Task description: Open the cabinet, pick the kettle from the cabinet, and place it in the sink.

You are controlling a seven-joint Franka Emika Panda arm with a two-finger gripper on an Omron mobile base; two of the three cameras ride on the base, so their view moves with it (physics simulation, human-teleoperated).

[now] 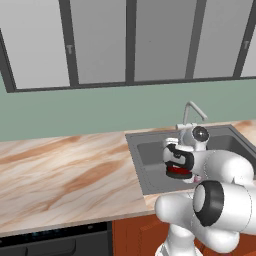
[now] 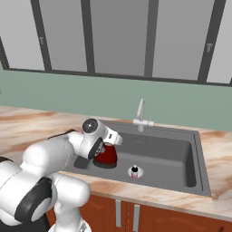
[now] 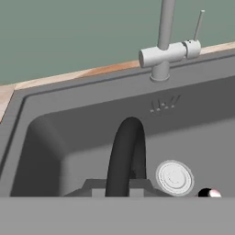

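Marbled tan countertop [image 1: 60, 170] runs beneath grey upper panels. Nearest, the gripper [image 2: 100, 149] is clamped tight on the kettle [image 2: 107, 157] by its black arched handle, the kettle directly below it, low in the sink [image 2: 172, 156], with the faucet [image 3: 166, 50] beyond.

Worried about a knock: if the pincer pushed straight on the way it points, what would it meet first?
Likely the sink back wall below the faucet, past the kettle handle that the pincer is shut on; depth is unclear.

Both base views look forward and down at the sink [image 1: 150, 160] [image 2: 181, 154] from opposite sides; the hand view sits close inside it [image 3: 55, 133].
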